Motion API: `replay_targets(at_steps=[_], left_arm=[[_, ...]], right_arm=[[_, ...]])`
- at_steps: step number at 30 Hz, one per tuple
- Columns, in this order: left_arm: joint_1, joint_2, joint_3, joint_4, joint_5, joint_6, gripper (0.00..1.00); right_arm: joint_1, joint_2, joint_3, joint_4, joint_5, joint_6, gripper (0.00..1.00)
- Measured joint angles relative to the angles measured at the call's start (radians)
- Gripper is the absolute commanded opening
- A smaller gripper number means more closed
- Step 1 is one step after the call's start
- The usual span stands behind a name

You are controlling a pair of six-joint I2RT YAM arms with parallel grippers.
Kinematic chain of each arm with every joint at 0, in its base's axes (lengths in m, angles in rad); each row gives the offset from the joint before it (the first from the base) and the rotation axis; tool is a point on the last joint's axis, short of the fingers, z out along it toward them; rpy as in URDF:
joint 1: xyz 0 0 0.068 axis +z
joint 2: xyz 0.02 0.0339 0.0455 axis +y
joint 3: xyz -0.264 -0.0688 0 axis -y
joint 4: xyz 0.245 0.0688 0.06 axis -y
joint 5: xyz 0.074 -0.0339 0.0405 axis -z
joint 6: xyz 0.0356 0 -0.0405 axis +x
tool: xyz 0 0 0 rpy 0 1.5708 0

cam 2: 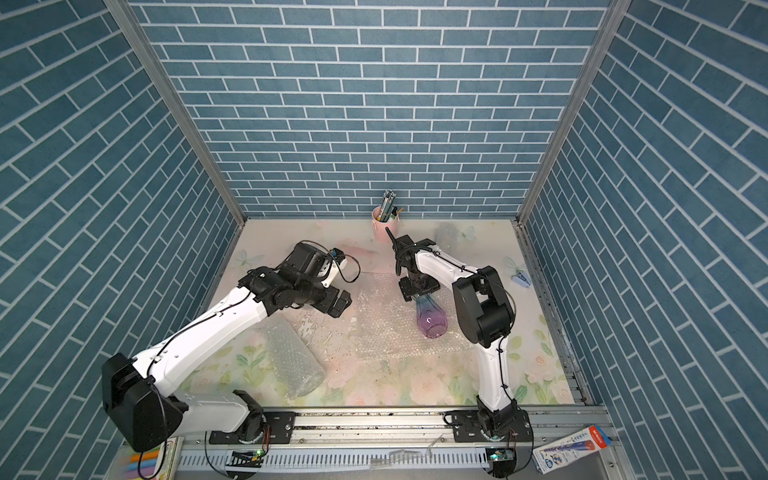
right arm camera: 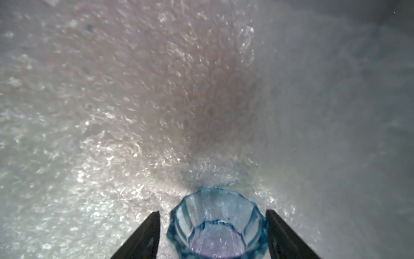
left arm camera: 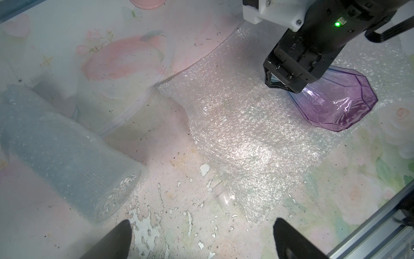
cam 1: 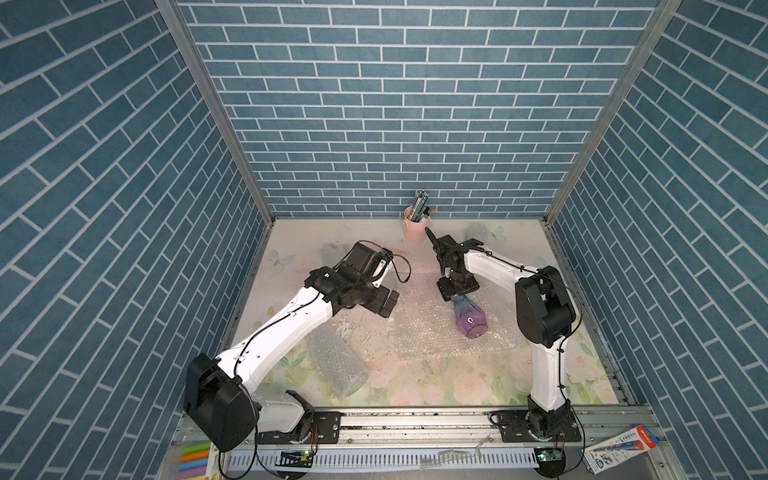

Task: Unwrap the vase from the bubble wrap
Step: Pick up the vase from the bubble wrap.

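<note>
1. Top views, pose: the left arm reached forward and inward, with the left gripper (cam 1: 384, 302) held above the table (cam 1: 415, 386) near the edge of the wrap sheet (cam 1: 428, 328). The right arm was folded at the elbow, with the right gripper (cam 1: 453, 291) pointing down at the neck of the vase (cam 1: 469, 322).
2. Top views, location: the vase (cam 2: 432, 322) rested on the wrap sheet (cam 2: 386, 328), right of centre.
3. Top views, count: two arms, one vase, one wrap sheet, one wrap roll (cam 1: 336, 361), one cup (cam 1: 414, 230).
4. Left wrist view: the left gripper (left arm camera: 203, 240) had its jaws wide apart and held nothing. One wrap roll (left arm camera: 62, 157), one wrap sheet (left arm camera: 242, 125) and one vase (left arm camera: 336, 105) appeared.
5. Right wrist view: the right gripper (right arm camera: 212, 215) had one finger on each side of the vase (right arm camera: 192, 215) mouth, and a gap showed on one side. Whether it clamped the vase could not be told.
</note>
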Motion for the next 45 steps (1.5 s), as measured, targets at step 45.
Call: replay_targets(at_steps=[45], left_arm=[[0.000, -0.005, -0.005, 0.020, 0.058, -0.006, 1.00]], right_arm=[[-0.022, -0.219, -0.161, 0.056, -0.084, -0.069, 0.48]])
